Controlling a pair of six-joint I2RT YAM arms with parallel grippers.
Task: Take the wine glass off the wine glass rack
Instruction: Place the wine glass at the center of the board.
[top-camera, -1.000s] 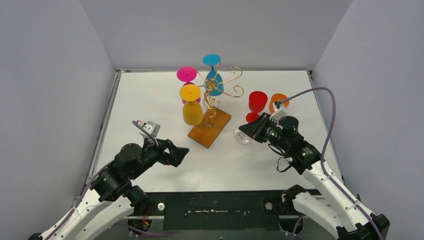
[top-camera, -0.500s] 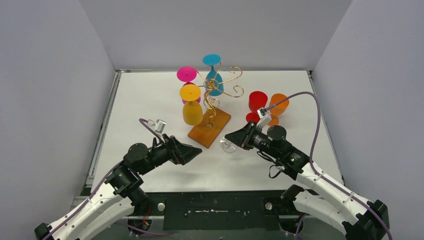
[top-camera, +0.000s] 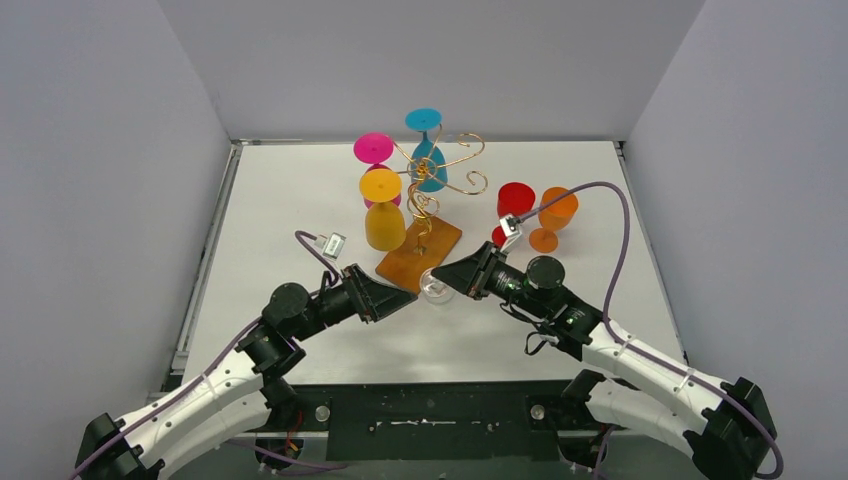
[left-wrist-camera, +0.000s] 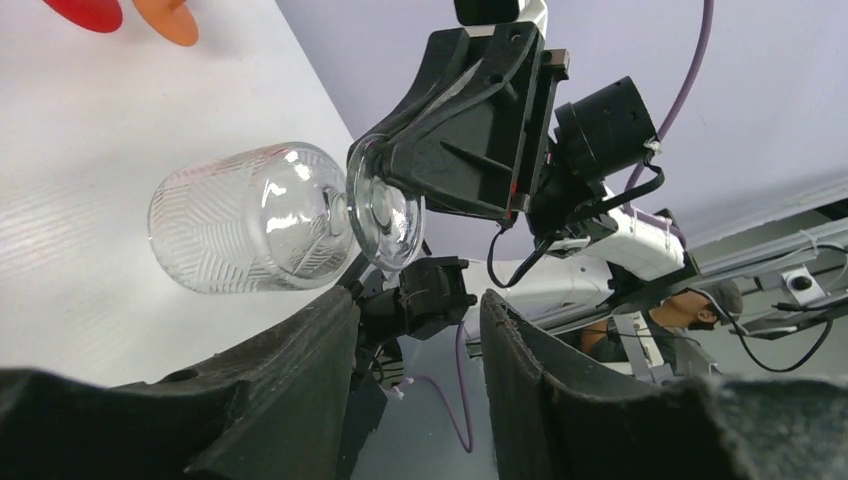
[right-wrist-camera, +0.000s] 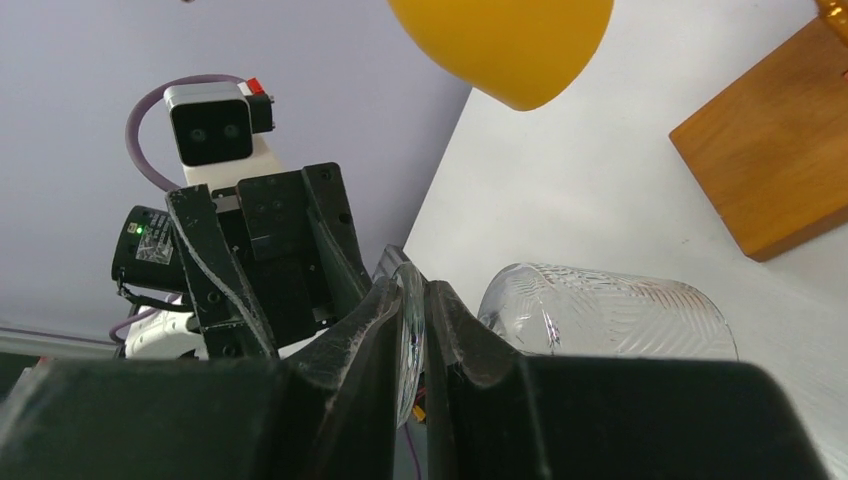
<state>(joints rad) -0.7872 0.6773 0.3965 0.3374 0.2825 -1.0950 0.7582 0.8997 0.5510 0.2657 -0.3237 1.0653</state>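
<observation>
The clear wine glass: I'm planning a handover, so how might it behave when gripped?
Likely fragile: the clear wine glass looks thin-walled. Probably slippery, since the right gripper pinches only its smooth foot. Held upside down, its round bowl may roll if released.

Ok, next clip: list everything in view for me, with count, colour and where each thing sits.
wine glass rack: one, gold wire on an orange-brown wooden base, mid-table
hanging glasses: three, pink glass, teal glass, yellow glass, on the rack
standing glasses: two, red glass, orange glass, right of the rack
clear wine glass: one, transparent, held upside down by the base's near corner
table: one, white
left gripper: black, open, beside the clear wine glass
right gripper: black, pinching its foot
</observation>
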